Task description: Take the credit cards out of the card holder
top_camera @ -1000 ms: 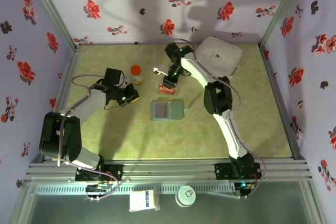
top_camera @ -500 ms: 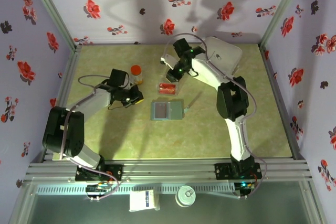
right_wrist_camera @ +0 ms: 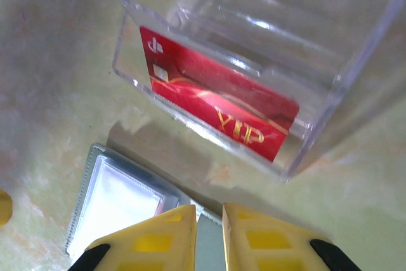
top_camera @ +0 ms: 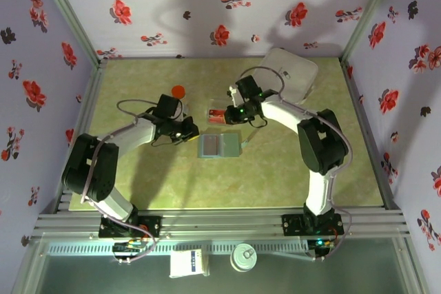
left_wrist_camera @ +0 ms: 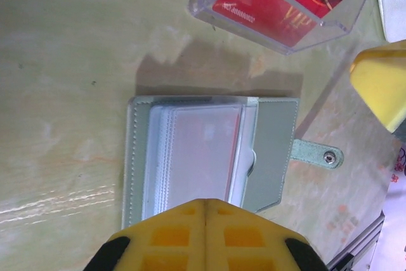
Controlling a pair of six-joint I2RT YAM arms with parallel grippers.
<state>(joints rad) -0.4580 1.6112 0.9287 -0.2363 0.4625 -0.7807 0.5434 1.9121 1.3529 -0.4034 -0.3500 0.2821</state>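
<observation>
Nearer the card holder (top_camera: 219, 144) now hover the shut left gripper (left_wrist_camera: 204, 204) and barely-parted right gripper (right_wrist_camera: 208, 211).

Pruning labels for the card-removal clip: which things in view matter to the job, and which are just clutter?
Job:
- card holder
- red card, lying in the clear box
- left tool, right tool

Lying about:
- orange-capped bottle
- white case

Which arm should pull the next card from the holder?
Right, probably. The right gripper hangs at the edge of the holder, jaws slightly apart, beside the box. The left gripper is shut, better for pinning the holder.
</observation>
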